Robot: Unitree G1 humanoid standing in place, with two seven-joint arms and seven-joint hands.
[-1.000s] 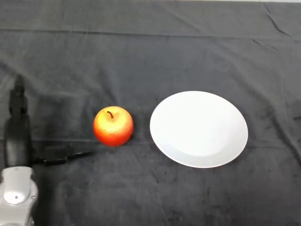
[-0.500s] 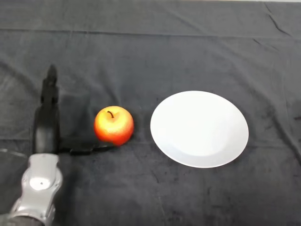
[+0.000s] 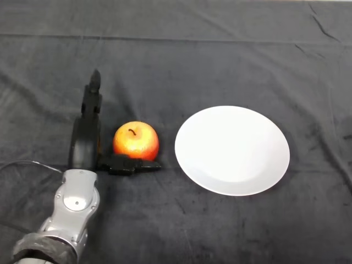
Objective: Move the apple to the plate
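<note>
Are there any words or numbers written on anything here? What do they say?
None: there is no writing to read in this view.
The apple has no sticker or label showing.
The plate is plain white, with no print.
The hand and the dark cloth show no letters or numbers either.

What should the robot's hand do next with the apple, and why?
Probably curl its fingers round the apple. The hand sits right beside the apple on its left, fingers straight and pointing away, thumb reaching under the apple's near side, so it looks placed for a grip but not yet closed. The plate waits bare to the right.
</note>
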